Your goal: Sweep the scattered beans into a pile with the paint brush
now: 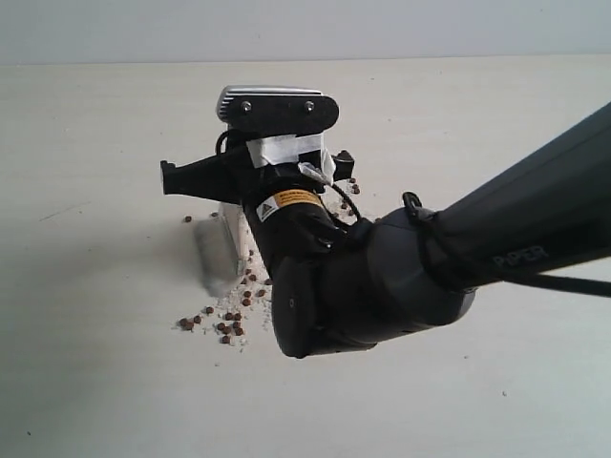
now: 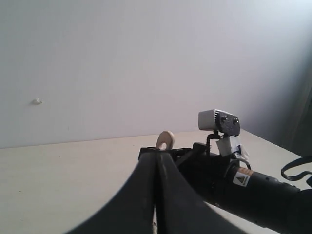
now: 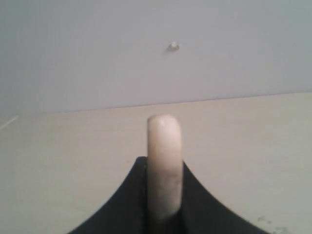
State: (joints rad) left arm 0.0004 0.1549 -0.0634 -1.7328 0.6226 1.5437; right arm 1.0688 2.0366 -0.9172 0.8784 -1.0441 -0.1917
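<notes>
The paint brush [image 1: 218, 250] stands steeply on the table, its silver band showing just left of the right arm's wrist. My right gripper [image 1: 250, 191] is shut on its cream handle [image 3: 164, 136], which sticks up between the jaws in the right wrist view. Dark reddish-brown beans [image 1: 227, 324] lie scattered with whitish crumbs just below the brush, and a few more beans [image 1: 351, 183] sit behind the gripper. My left gripper [image 2: 157, 152] is shut with nothing in it and points toward the handle's holed end [image 2: 165, 140]. It does not show in the exterior view.
The dark right arm [image 1: 458, 258] reaches in from the right and hides part of the pale table [image 1: 95, 363]. Its grey wrist camera [image 1: 277, 105] sits above the brush. A plain wall [image 2: 146, 58] rises behind the table.
</notes>
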